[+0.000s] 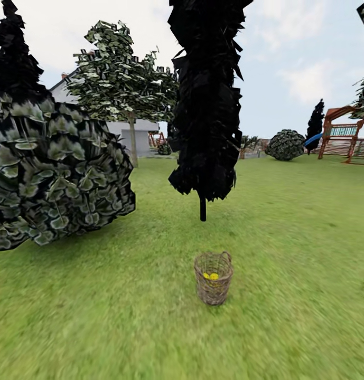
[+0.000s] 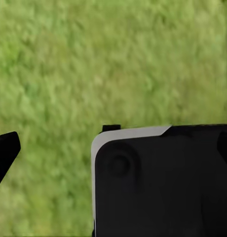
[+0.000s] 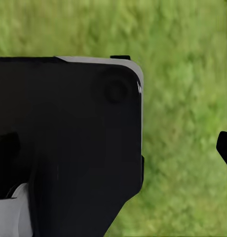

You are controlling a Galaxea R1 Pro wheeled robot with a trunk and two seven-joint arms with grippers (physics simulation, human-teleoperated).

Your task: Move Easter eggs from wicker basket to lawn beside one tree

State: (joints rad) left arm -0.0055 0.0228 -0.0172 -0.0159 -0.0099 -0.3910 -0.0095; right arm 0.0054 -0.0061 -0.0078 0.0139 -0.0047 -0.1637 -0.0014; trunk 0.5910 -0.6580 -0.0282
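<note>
The wicker basket (image 1: 213,278) stands upright on the lawn (image 1: 287,221), a short way ahead in the head view. Yellow Easter eggs (image 1: 211,276) show inside it, below the rim; I cannot count them. A tree with a pale grey trunk (image 1: 132,138) stands far back on the left. In the left wrist view my left gripper (image 2: 113,153) is open over grass, one black fingertip (image 2: 6,152) at the frame's edge. My right gripper (image 3: 113,153) is open too, a fingertip (image 3: 225,148) at the edge of the right wrist view. Both hold nothing.
A dark tree with a thin black trunk (image 1: 203,208) rises just behind the basket. A big leafy bush (image 1: 49,174) fills the left side. A round bush (image 1: 286,145) and a playset (image 1: 344,136) stand far right. My own black base (image 2: 163,182) shows under the wrists.
</note>
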